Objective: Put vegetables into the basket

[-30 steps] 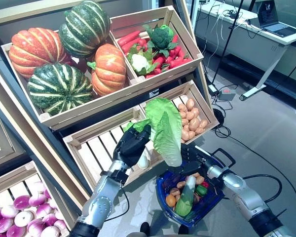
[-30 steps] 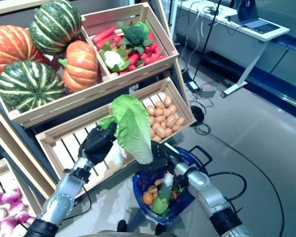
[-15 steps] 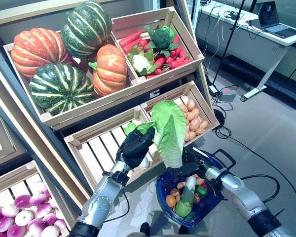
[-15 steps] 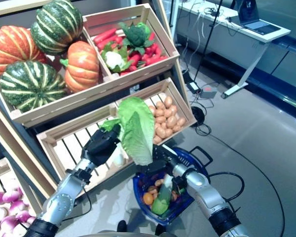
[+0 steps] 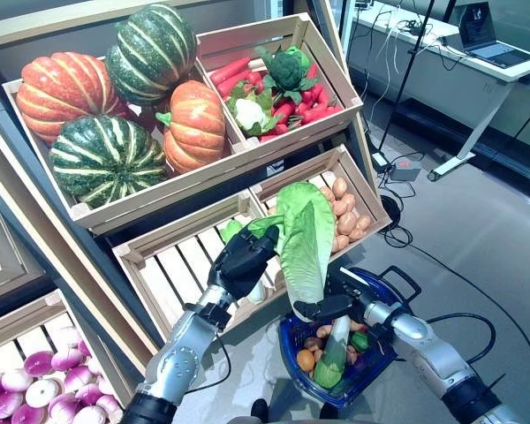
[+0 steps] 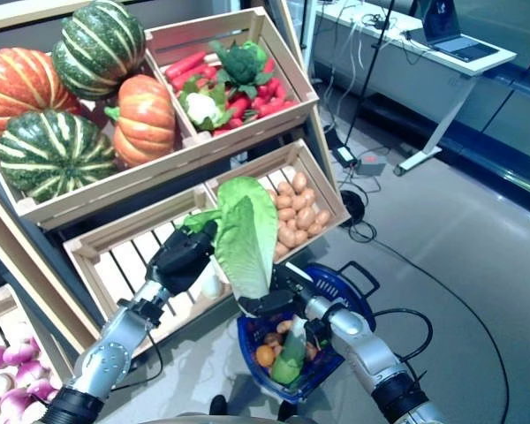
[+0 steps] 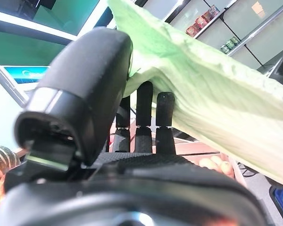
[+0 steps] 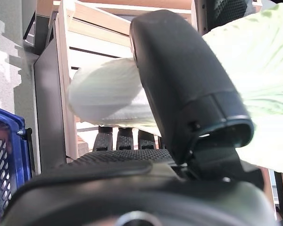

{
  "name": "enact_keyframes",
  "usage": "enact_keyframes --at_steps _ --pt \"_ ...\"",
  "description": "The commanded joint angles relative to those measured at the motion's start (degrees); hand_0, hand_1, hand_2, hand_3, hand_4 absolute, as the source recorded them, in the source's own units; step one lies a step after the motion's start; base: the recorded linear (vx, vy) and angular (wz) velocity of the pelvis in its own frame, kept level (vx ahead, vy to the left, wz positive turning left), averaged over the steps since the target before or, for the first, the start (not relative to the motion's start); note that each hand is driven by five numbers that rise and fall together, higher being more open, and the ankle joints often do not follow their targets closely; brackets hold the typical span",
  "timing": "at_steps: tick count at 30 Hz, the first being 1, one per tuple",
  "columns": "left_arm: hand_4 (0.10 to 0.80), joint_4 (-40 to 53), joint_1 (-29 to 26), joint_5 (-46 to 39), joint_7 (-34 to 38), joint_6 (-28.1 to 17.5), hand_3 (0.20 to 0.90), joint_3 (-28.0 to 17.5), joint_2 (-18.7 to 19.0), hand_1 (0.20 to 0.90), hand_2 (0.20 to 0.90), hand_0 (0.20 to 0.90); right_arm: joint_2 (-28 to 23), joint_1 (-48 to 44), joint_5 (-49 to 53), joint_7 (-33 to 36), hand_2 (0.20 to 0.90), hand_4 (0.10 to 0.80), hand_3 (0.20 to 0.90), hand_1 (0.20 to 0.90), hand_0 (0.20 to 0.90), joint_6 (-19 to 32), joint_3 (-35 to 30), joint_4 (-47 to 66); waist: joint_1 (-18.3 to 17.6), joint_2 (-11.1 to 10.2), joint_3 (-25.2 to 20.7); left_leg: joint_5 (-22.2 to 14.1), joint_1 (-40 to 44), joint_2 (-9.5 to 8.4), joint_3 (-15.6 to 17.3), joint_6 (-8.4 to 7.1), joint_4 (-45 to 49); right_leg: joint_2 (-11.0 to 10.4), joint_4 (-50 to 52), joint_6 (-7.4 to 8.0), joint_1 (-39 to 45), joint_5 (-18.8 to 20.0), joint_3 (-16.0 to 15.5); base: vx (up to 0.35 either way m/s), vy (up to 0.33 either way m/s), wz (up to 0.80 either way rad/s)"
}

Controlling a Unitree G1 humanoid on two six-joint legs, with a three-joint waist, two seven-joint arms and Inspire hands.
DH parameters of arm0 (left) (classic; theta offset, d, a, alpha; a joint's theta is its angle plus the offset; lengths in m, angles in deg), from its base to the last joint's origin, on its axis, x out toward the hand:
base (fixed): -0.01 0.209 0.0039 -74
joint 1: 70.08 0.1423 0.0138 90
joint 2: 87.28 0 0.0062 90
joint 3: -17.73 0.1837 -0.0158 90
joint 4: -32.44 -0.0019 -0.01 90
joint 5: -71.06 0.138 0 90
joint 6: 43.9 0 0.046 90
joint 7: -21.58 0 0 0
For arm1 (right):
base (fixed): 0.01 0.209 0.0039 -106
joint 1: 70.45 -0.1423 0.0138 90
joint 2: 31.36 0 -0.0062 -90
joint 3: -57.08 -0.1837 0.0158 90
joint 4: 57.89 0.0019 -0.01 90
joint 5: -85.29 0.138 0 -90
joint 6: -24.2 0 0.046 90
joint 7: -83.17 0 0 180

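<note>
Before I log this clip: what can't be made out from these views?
- Right hand: fingertips hidden behind the cabbage in both eye views; its wrist view shows fingers reaching under the white stalk, grip unclear.
- Basket: much of the contents hidden by the cabbage and right hand.
- Left hand: contact point on the leaves hidden by its own bulk.

No legible text anywhere. Laptop [image 5: 493, 34] on the desk [image 5: 442, 55] has a lit screen, content too small to read. Crates and basket [image 5: 382, 349] show no readable labels.
</note>
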Motion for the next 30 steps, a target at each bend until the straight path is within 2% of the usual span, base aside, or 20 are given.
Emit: enact_keyframes --at_steps 1,2,3,4,13,15,19,22,26,27,30 --pt "0.400 1.48 -6.40 0.59 -3.87 -0.08 0.300 4.20 -0.68 0.300 0.300 0.300 4.15 -4.92 6.55 3.88 0.300 0.400 0.300 0.300 0.300 5.93 -3.33 2.22 0.48 -2.56 -4.66 -1.76 -0.75 0.91 0.06 -1.26 0.04 -5.16 0.05 3.15 1.20 1.69 0.86 0.000 0.000 0.00" --pt "0.420 1.65 -6.21 0.76 -3.61 -0.05 0.331 4.04 -0.58 0.331 0.331 0.331 4.13 -4.65 6.88 4.11 0.300 0.400 0.300 0.300 0.300 5.99 -3.63 2.50 0.46 -2.55 -4.60 -1.76 -0.74 0.90 0.05 -1.23 0.04 -5.12 0.05 3.14 1.19 1.70 0.91 0.000 0.000 0.00" --pt "0.780 1.91 -5.83 0.69 -3.07 0.17 0.869 3.67 -0.37 0.869 0.869 0.869 3.95 -4.00 7.42 4.70 0.300 0.400 0.300 0.300 0.300 6.19 -4.41 3.08 0.37 -2.52 -4.49 -1.75 -0.80 0.91 0.03 -1.20 0.04 -5.04 0.05 3.09 1.16 1.69 0.93 0.000 0.000 0.00" --pt "0.800 1.99 -5.58 0.70 -2.85 0.21 0.900 3.41 -0.23 0.900 0.900 0.900 3.82 -3.54 7.27 5.06 0.300 0.400 0.300 0.300 0.300 6.48 -5.01 3.37 0.32 -2.51 -4.38 -1.76 -0.82 0.92 0.04 -1.20 0.04 -4.98 0.05 3.09 1.16 1.68 0.93 0.000 0.000 0.00" --pt "0.800 3.68 -1.71 1.31 -3.50 0.55 0.900 -0.77 0.30 0.900 0.900 0.900 2.31 2.47 7.96 6.45 0.300 0.400 0.300 0.300 0.300 11.62 -13.02 6.34 -0.41 -2.67 -3.18 -1.72 -0.89 1.11 0.84 -1.04 0.04 -4.24 0.05 2.92 0.76 1.74 1.54 0.000 -0.010 -0.02" --pt "0.800 4.07 -0.32 1.50 -3.49 0.46 0.900 -2.34 0.44 0.900 0.900 0.900 2.71 4.14 9.44 7.42 0.300 0.400 0.300 0.300 0.300 13.71 -16.70 7.41 -0.82 -2.75 -2.54 -1.65 -1.42 1.22 0.99 -0.98 0.04 -3.77 0.05 2.79 0.31 1.72 1.78 -0.019 -0.054 -0.09" --pt "0.800 3.77 0.25 2.04 -3.79 -0.04 0.900 -3.41 0.47 0.900 0.900 0.900 3.88 5.30 12.42 8.91 0.300 0.400 0.300 0.300 0.300 17.39 -20.02 7.40 -1.17 -2.85 -1.37 -1.45 -2.56 1.26 0.90 -0.98 0.04 -3.18 0.05 2.53 -0.52 1.62 1.84 -0.053 -0.049 -0.03" --pt "0.800 3.63 -0.36 2.89 -4.50 -1.26 0.900 -4.11 1.14 0.900 0.900 0.900 5.18 4.81 16.50 9.70 0.300 0.400 0.300 0.300 0.300 21.43 -22.40 6.81 -1.10 -2.82 1.18 -0.84 -5.04 1.38 0.94 -0.91 0.04 -2.64 1.55 2.18 -3.11 1.13 1.80 -0.220 -0.087 -0.02" --pt "0.800 3.48 -4.43 3.06 -4.39 -3.87 0.900 -4.62 2.18 0.900 0.900 0.900 7.36 1.54 22.96 10.81 0.300 0.400 0.300 0.300 0.300 28.03 -24.69 4.68 -1.16 -2.80 6.85 0.78 -9.39 1.78 1.45 -1.02 0.04 -1.45 5.75 1.20 -8.72 -0.29 1.48 -0.311 -0.116 0.08" --pt "0.800 3.11 -5.42 3.36 -4.22 -5.21 0.900 -4.77 2.19 0.900 0.900 0.900 8.28 0.60 24.67 11.82 0.300 0.400 0.300 0.300 0.300 30.03 -25.31 3.20 -1.08 -3.05 8.86 0.67 -11.17 1.79 1.59 -1.17 2.33 -1.16 7.81 0.68 -10.25 -1.07 1.44 -0.208 -0.155 0.07" --pt "0.800 3.16 -5.57 4.63 -4.06 -6.82 0.900 -5.05 2.63 0.900 0.900 0.900 8.23 -0.33 28.82 12.51 0.300 0.400 0.300 0.300 0.300 31.71 -26.36 0.76 -0.73 -3.17 11.86 0.18 -15.42 1.72 0.52 -1.85 8.07 -0.81 11.56 -0.18 -12.67 -2.11 1.64 -0.121 -0.116 0.11"
